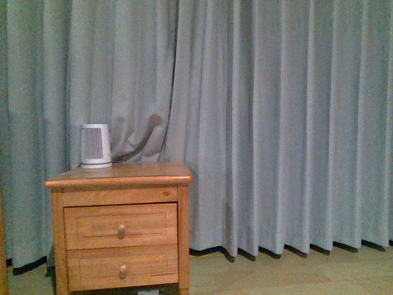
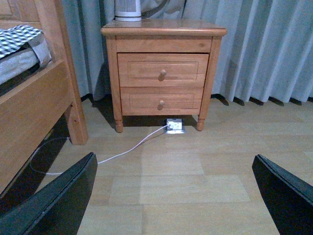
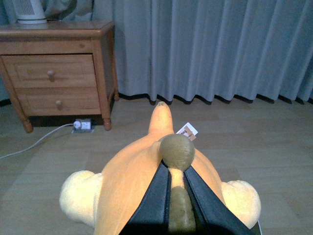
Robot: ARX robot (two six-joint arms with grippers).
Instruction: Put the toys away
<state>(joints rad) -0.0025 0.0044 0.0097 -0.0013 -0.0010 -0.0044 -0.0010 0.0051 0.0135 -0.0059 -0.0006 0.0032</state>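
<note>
Only the right wrist view shows the plush toy (image 3: 128, 182), with the right tool (image 3: 177, 171) clamped on it. The left tool (image 2: 173, 161) gapes wide and empty, nightstand (image 2: 164, 68) ahead. Front view catches neither tool.

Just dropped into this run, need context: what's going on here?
The right pincer is shut on an orange plush toy, pinching it at its brown tuft. The left pincer is open and empty, facing the nightstand, whose two drawers are both closed. The toy is not yet put away.
</note>
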